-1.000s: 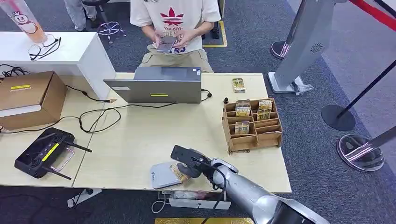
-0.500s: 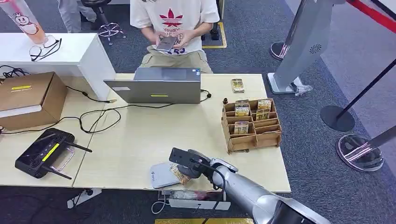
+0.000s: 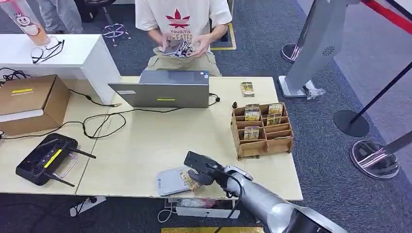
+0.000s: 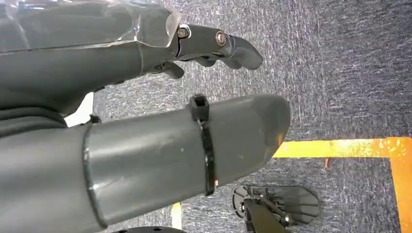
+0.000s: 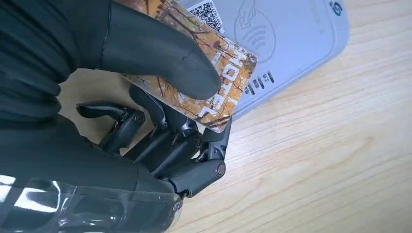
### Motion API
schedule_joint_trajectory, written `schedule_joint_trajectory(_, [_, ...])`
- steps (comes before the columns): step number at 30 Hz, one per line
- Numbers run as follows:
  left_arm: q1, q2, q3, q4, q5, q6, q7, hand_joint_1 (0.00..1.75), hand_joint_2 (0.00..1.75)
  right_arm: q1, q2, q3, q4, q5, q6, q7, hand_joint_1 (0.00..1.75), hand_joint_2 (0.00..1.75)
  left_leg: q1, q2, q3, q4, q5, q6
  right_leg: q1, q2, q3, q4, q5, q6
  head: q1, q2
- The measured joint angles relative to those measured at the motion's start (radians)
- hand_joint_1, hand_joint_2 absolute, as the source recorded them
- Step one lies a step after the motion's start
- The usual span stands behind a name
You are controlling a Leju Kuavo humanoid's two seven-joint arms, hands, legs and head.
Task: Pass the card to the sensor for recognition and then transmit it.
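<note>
My right hand (image 3: pixel 203 171) pinches an orange patterned card (image 3: pixel 188 180) between thumb and fingers at the table's near edge. The card (image 5: pixel 209 82) overlaps the edge of the pale grey card sensor (image 5: pixel 286 43), which lies flat on the wooden table (image 5: pixel 330 160) and shows a QR code and a contactless symbol. In the head view the sensor (image 3: pixel 170 182) sits just left of my hand. My left hand (image 4: pixel 145 107) hangs over dark carpet with fingers loosely curved and nothing in it.
A wooden card rack (image 3: pixel 262 128) with several cards stands at the right, a loose card (image 3: pixel 248 88) behind it. A laptop (image 3: pixel 163 88) with a seated person (image 3: pixel 182 29) behind it, cables, a black controller (image 3: pixel 43 159) and a cardboard box (image 3: pixel 29 102) occupy the rest.
My right hand with the card has shifted slightly right over the sensor. The person behind the laptop moved their hands.
</note>
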Motion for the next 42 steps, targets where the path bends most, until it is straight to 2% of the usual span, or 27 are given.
schedule_joint_trajectory(5, [0.005,0.000,0.000,0.000,0.016,0.001,-0.011,0.00,0.00,0.007,-0.011,-0.041,-0.013,-0.059,0.010,-0.087,1.75,1.75,0.000,0.000,-0.003,0.000,0.000,0.000,0.000,0.000,-0.003,0.000,0.000,0.000,0.000,0.000])
schedule_joint_trajectory(16, [0.014,0.000,0.001,0.000,0.034,0.005,-0.028,0.00,0.00,0.007,-0.033,-0.144,-0.096,-0.131,0.014,-0.214,1.75,1.75,0.000,0.000,-0.006,0.000,0.000,0.000,0.000,0.000,-0.006,0.000,0.000,0.000,0.000,0.000])
schedule_joint_trajectory(26, [0.017,0.000,0.002,0.000,0.034,0.005,-0.034,0.00,0.00,0.007,-0.045,-0.188,-0.144,-0.130,0.006,-0.224,1.75,1.75,0.000,0.000,-0.008,0.000,0.000,0.000,0.000,0.000,-0.007,0.000,0.000,0.000,0.000,0.000])
schedule_joint_trajectory(31, [0.018,0.000,0.002,0.000,0.037,0.005,-0.034,0.00,0.00,0.011,-0.054,-0.217,-0.179,-0.155,-0.015,-0.267,1.75,1.75,0.000,0.000,-0.008,0.000,0.000,0.000,0.000,0.000,-0.008,0.000,0.000,0.000,0.000,0.000])
schedule_joint_trajectory(36, [0.020,0.000,0.002,0.000,0.040,0.008,-0.034,0.00,0.00,0.040,-0.083,-0.294,-0.337,-0.131,-0.057,-0.271,1.75,1.75,0.000,0.000,-0.008,0.000,0.000,0.000,0.000,0.000,-0.008,0.000,0.000,0.000,0.000,0.000])
schedule_joint_trajectory(42, [0.020,0.000,0.002,0.000,0.039,0.008,-0.032,0.00,0.00,0.072,-0.112,-0.406,-0.556,-0.084,-0.073,-0.249,1.75,1.75,0.000,0.000,-0.009,0.000,0.000,0.000,0.000,0.000,-0.009,0.000,0.000,0.000,0.000,0.000])
